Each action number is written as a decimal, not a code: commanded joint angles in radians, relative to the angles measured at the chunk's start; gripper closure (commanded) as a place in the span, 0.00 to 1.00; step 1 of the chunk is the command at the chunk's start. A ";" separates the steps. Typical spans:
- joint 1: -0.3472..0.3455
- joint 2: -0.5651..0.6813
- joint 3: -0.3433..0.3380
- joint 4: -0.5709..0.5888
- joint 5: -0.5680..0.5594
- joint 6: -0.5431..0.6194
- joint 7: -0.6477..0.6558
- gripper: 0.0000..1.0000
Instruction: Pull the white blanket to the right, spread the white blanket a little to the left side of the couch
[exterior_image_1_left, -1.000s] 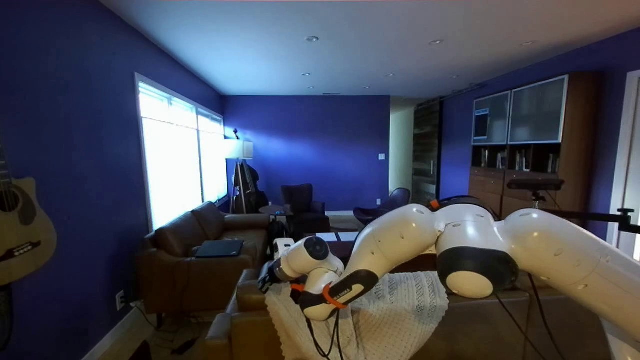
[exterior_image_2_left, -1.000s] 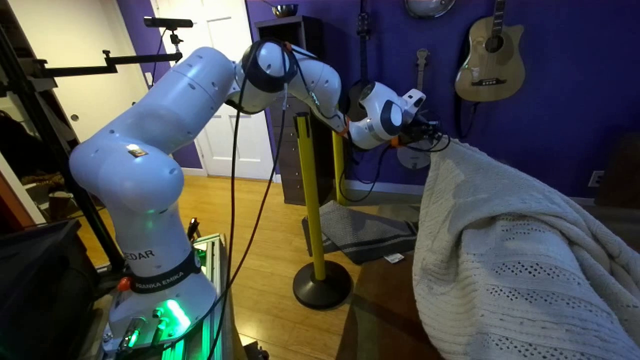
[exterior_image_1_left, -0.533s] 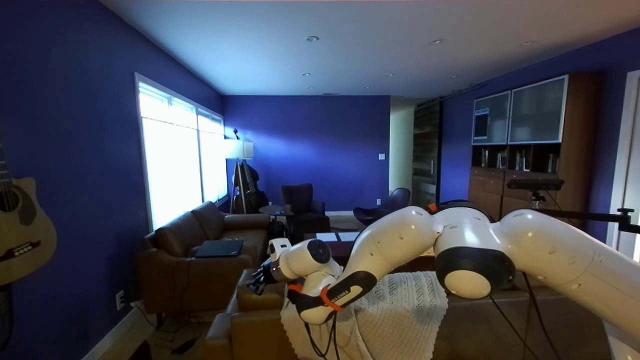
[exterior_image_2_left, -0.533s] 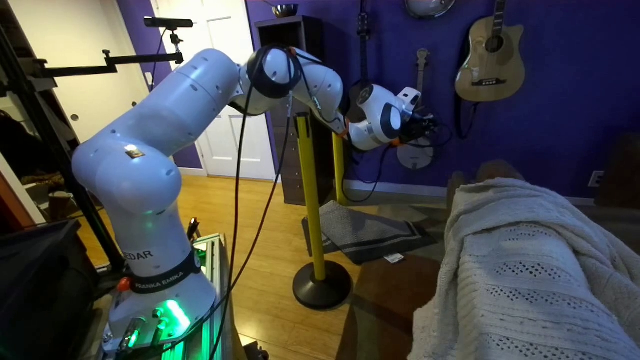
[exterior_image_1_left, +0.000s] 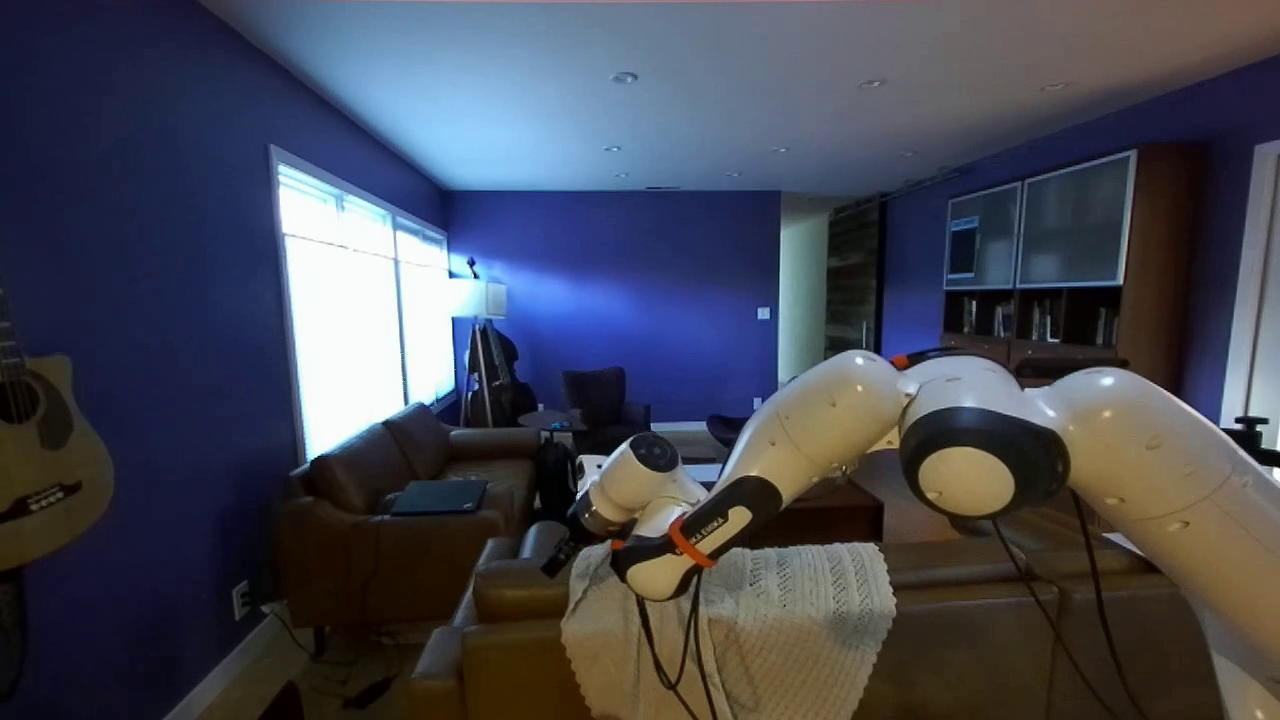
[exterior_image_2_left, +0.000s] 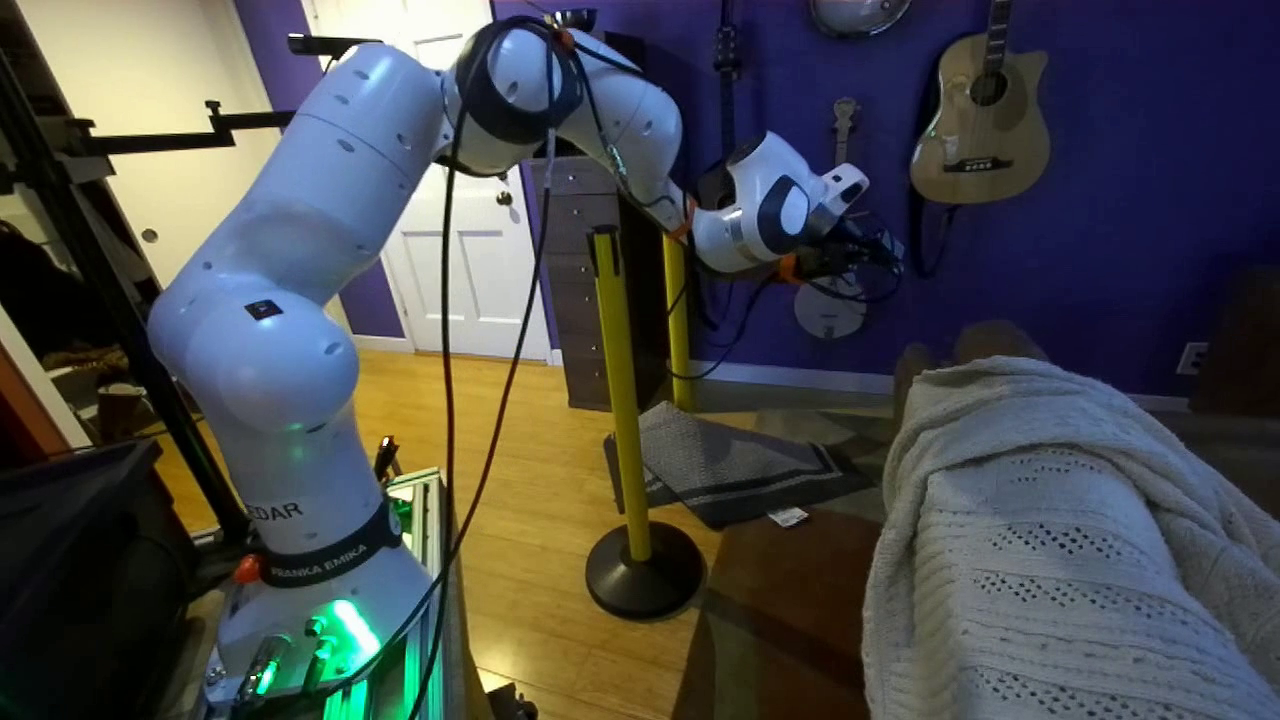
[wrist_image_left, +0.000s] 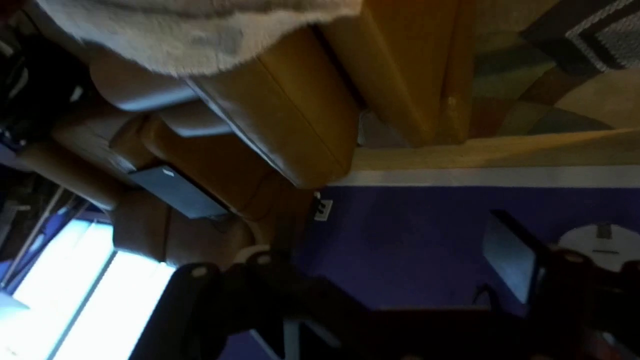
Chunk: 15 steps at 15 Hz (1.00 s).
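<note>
Purple walls (exterior_image_1_left: 610, 270) stand behind a brown couch (exterior_image_1_left: 980, 640), with a white blanket (exterior_image_2_left: 1060, 560) draped over its back. Near the blanket, not touching, the gripper (wrist_image_left: 392, 235) gapes, holding nothing. Likely the spreading step; next, descend, pinch the blanket's edge, draw it left.

White, openwork-banded blanket (exterior_image_2_left: 1070, 550), brown couch (exterior_image_1_left: 980, 640), purple wall (exterior_image_1_left: 620, 270)
</note>
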<state>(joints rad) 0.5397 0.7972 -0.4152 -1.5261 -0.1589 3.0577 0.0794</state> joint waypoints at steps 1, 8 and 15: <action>0.011 -0.168 -0.030 -0.247 -0.022 -0.061 0.085 0.00; -0.061 -0.381 -0.023 -0.566 -0.009 -0.099 0.228 0.00; -0.051 -0.447 -0.096 -0.666 -0.012 -0.084 0.236 0.00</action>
<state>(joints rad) 0.4896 0.3487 -0.5125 -2.1944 -0.1717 2.9741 0.3159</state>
